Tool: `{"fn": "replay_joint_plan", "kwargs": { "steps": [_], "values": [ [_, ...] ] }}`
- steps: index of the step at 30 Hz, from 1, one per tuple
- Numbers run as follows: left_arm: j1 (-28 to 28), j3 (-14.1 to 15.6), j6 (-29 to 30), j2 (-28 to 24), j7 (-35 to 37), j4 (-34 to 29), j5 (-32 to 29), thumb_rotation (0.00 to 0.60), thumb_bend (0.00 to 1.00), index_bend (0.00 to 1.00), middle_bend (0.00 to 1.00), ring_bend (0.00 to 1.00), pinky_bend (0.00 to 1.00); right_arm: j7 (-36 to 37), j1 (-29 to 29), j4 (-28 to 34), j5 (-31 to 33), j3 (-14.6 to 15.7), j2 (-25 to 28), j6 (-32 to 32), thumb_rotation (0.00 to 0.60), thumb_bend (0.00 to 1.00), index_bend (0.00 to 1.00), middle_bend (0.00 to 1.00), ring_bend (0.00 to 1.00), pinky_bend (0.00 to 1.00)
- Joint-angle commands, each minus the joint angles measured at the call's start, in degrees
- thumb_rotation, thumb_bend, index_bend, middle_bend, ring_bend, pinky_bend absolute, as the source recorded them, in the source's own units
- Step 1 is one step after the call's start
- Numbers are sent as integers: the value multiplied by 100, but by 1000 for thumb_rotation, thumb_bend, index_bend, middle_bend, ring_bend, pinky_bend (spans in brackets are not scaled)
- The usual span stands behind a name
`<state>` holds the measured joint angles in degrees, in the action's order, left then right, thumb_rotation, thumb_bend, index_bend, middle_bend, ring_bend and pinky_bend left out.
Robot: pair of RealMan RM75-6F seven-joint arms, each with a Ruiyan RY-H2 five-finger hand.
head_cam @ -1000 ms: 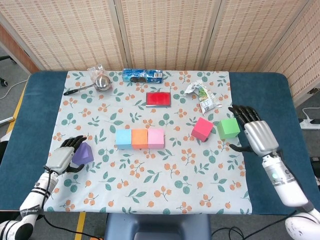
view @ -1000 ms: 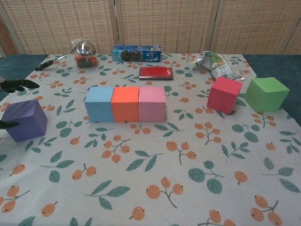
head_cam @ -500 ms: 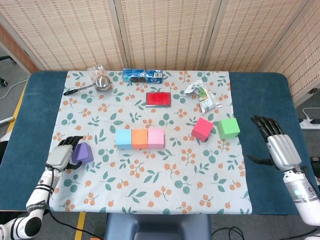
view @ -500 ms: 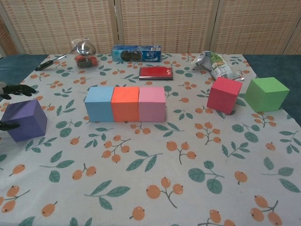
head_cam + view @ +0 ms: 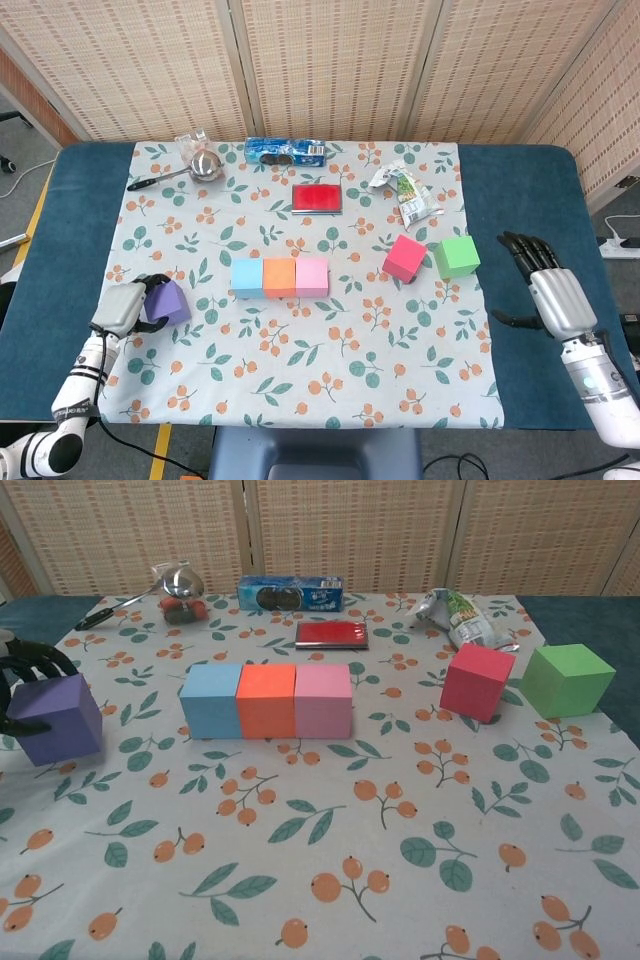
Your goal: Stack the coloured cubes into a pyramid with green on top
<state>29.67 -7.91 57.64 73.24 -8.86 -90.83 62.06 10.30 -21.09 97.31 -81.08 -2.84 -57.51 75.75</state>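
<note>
At the far left, the left hand is closed around the purple cube; in the chest view its dark fingers curl over the top and the near side of this cube, which looks a little tilted, perhaps just off the surface. I cannot tell if it still touches the cloth.

Next to the right, three cubes stand in one row, touching side to side: the blue cube, the orange cube and the pink cube. This looks like the base of the pyramid. Further right, the red cube sits turned at an angle, and the green cube is just beside it, near the edge of the cloth. The right hand is well apart from them over the blue part of the surface, fingers spread and holding nothing.

About handling, I judge the cubes to be light and stiff, maybe foam or painted wood, with flat matt faces and sharp edges. They should not crush, but the smooth faces can slip if the hold is weak. The best grip is on two opposite side faces, near the middle height, so the bottom face stays free and level for setting down. The purple cube should go over the seam of two base cubes; a hard push there could shift the row.
</note>
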Motion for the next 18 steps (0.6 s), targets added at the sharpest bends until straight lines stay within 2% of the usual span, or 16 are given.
{"fn": "replay_joint_plan", "kwargs": {
  "steps": [1,5,9,14,18],
  "values": [
    [123,-150,60,-339,68,-373,342,600,310,355,410,404,477,-29,21,16,-1,-33,2,-9,600,22,0,28,0,0],
    [456,-381,-160,-544,262,-555,720,600,311,356,406,392,454,-70,36,69,-4,-92,14,-55,600,22,0,28,0,0],
    [889,-568,-598,-499,476,-368,878,600,311,352,391,371,422,-139,72,135,7,-128,36,-74,600,22,0,28,0,0],
    [1466,-653,-1323,-324,622,2,878,600,307,345,364,336,381,-214,161,217,57,-165,63,-51,600,22,0,27,0,0],
    [1717,-650,-1554,-177,528,202,834,600,308,335,355,327,362,-265,209,267,78,-187,84,-32,600,22,0,27,0,0]
  ]
}}
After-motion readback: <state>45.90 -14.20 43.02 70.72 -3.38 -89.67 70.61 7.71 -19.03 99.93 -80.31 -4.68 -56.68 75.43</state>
